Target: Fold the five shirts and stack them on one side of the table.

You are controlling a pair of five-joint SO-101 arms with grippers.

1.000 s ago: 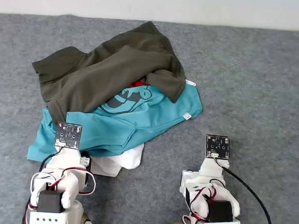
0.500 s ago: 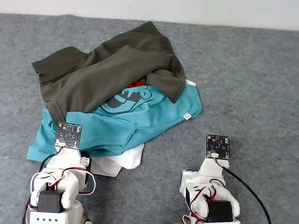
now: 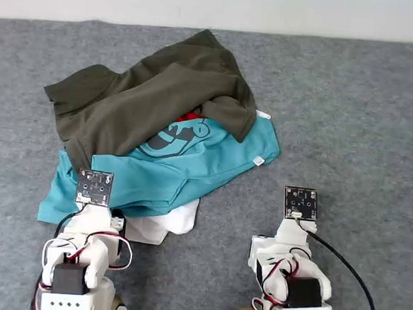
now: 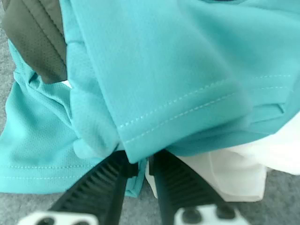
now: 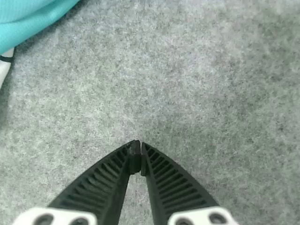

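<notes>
The shirts lie in a loose heap at the middle left of the table. A dark olive shirt [image 3: 150,98] is on top, and a bit of red cloth [image 3: 189,116] peeks from under it. Below spreads a teal shirt [image 3: 191,168] [image 4: 178,70], and a white shirt [image 3: 165,223] [image 4: 234,171] sticks out at the near edge. My left gripper [image 4: 139,161] rests at the heap's near edge, with its tips tucked under the teal hem and its fingers [image 4: 101,187] close together. My right gripper [image 5: 137,152] is shut over bare grey felt, right of the heap.
Grey felt [image 3: 350,122] covers the table, with free room on the right half and along the far edge. A white wall [image 3: 217,7] runs behind. Both arm bases [image 3: 77,281] [image 3: 289,292] stand at the near edge.
</notes>
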